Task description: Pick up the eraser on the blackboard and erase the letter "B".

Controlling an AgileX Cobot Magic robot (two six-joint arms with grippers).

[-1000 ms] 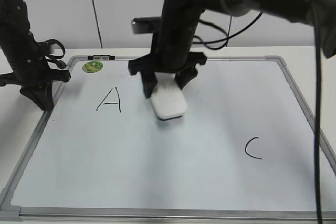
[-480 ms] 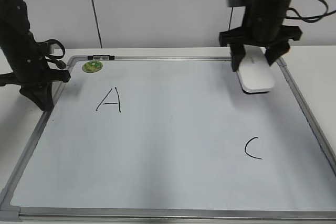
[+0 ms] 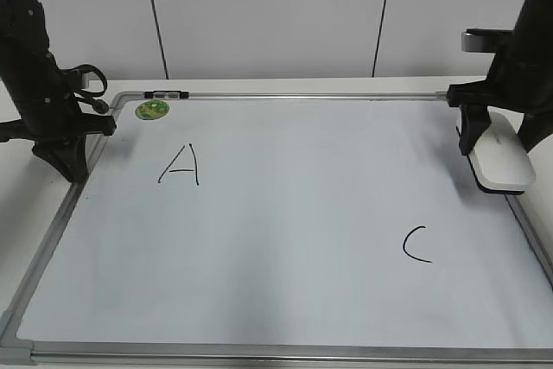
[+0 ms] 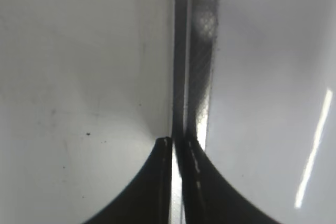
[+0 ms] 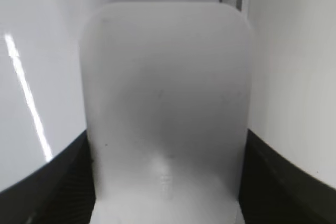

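The right hand (image 3: 499, 140) hangs at the right edge of the surface, fingers pointing down and clamped on the eraser (image 3: 501, 162). The left hand (image 4: 176, 153) sits low at the far left corner, its fingers pressed together.

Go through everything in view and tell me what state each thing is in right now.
eraser: held in the right gripper, at the board's right edge
blackboard: lying flat; "A" and "C" written on it, no "B" visible
left gripper: shut, empty, over the board's left frame
green sticker: stuck near the top-left corner
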